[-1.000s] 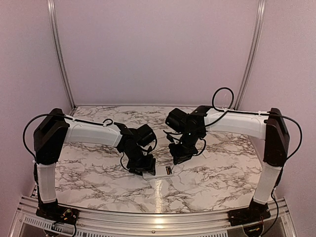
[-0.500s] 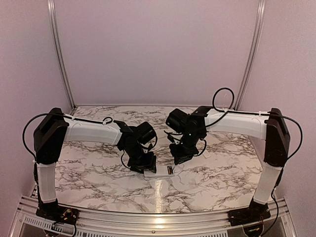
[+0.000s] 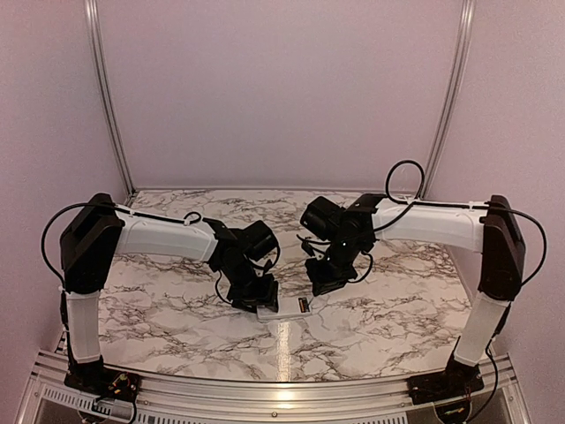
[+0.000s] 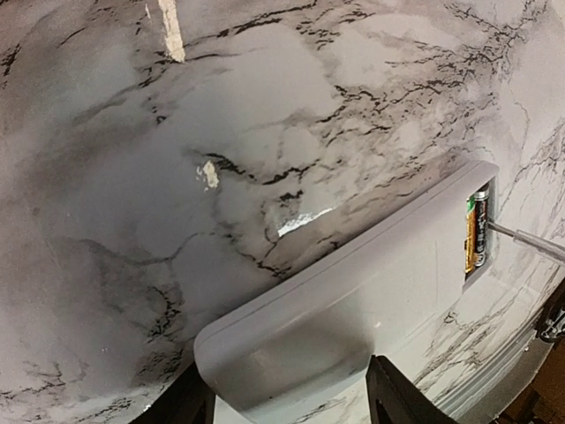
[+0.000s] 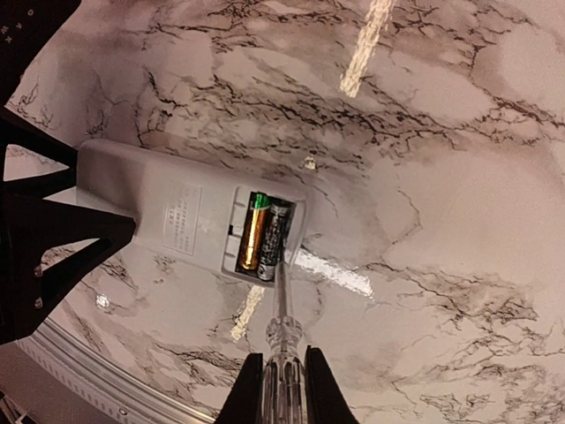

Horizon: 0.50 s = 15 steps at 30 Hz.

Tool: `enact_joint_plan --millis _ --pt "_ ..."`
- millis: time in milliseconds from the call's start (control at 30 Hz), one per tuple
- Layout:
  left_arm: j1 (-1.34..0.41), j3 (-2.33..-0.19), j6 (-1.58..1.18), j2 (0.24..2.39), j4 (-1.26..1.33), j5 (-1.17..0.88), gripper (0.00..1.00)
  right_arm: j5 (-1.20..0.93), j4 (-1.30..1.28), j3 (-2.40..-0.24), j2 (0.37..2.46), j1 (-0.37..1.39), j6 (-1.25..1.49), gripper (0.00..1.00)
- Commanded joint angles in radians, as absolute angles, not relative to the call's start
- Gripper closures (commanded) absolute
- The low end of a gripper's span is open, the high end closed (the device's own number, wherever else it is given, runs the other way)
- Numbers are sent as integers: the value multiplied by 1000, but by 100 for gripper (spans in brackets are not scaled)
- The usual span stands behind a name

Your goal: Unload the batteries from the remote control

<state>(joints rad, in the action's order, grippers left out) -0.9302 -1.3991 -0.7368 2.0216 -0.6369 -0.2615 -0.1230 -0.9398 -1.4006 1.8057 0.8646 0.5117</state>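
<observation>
The white remote control point(image 5: 168, 212) lies on the marble table with its battery recess open and facing up. In the recess sit the golden-orange battery point(image 5: 252, 232) and the dark battery point(image 5: 275, 237), side by side. My right gripper point(image 5: 282, 393) is shut on a clear-handled screwdriver point(image 5: 284, 349), and its metal tip rests at the end of the dark battery. My left gripper point(image 4: 287, 402) is closing on the remote's point(image 4: 353, 300) other end, one finger on each long edge. In the top view the two grippers, left point(image 3: 261, 300) and right point(image 3: 325, 281), flank the remote point(image 3: 290, 309).
The marble tabletop point(image 3: 177, 300) lies around the remote. A metal rail point(image 3: 282, 393) runs along the near edge. The left gripper's black fingers point(image 5: 44, 238) show at the left of the right wrist view.
The right arm has shifted slightly to the right, with the screwdriver still at the recess. The left gripper stays on the remote, which has barely moved.
</observation>
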Motion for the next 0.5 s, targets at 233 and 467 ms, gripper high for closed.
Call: enact_joint_plan --millis 233,467 --pt "-928 -1365 -719 2058 -626 -231 54 -138 -890 -1334 1758 857 514 100" --pt "-928 -1357 -709 2067 -630 -226 55 -187 -840 -1276 1703 809 508 100"
